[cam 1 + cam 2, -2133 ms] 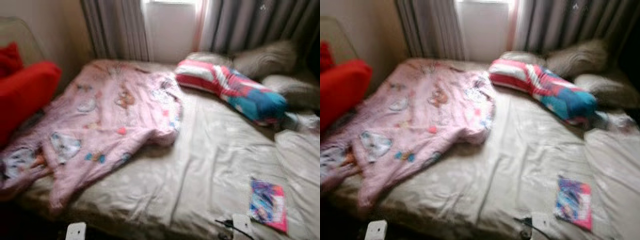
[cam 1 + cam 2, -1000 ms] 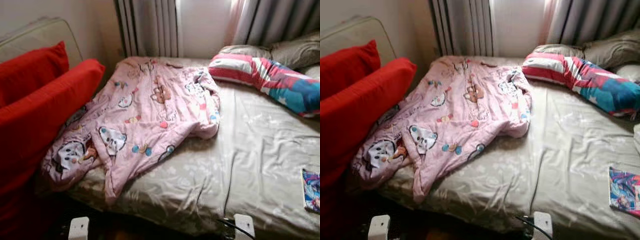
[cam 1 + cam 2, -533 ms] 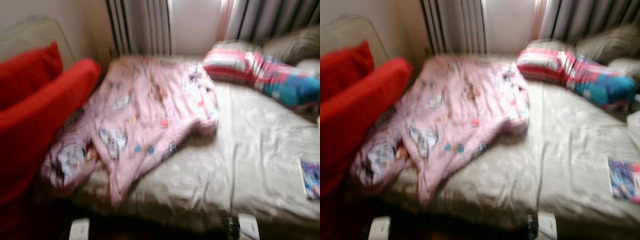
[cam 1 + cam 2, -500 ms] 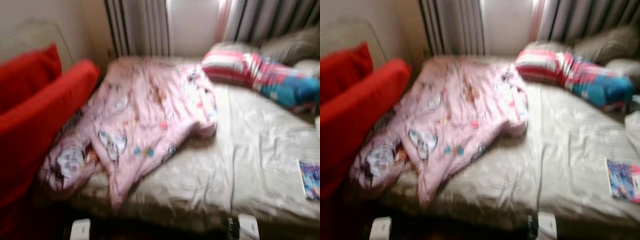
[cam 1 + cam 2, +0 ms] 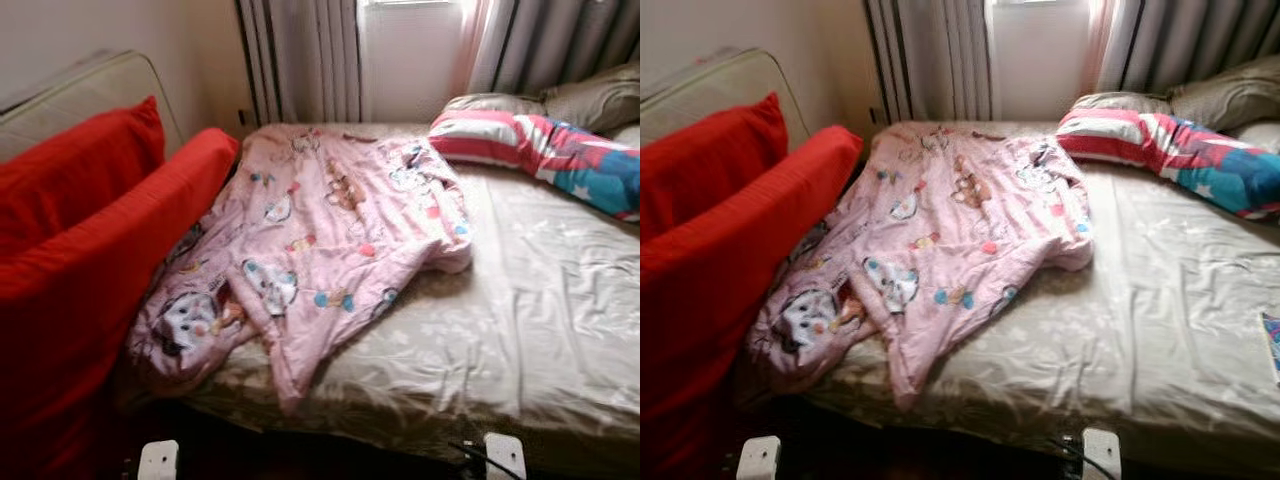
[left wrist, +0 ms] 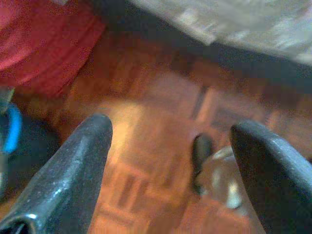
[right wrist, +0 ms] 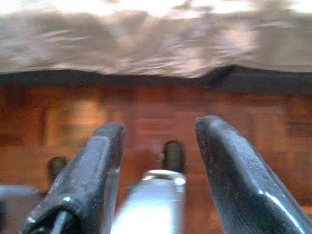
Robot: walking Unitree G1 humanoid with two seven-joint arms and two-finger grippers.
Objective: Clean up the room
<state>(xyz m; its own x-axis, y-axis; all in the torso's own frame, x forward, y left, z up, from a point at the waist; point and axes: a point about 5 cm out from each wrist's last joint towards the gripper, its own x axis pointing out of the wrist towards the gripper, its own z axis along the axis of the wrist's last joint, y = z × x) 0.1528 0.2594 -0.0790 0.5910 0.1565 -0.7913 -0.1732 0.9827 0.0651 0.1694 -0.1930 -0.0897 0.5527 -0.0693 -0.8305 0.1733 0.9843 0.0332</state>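
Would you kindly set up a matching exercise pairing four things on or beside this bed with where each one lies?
Things:
1. pink blanket
2. red cushions
3. striped pillow
4. grey curtains

Places:
A. behind the bed, flanking the window
B. at the bed's far right
C. leaning along the bed's left side
D. crumpled over the bed's left half

Pairs: 1-D, 2-C, 3-B, 4-A

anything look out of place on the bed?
Yes. The pink blanket lies crumpled and skewed across the bed's left half, one corner drooping over the front edge beside the red cushions. Both grippers hang open over the floor.
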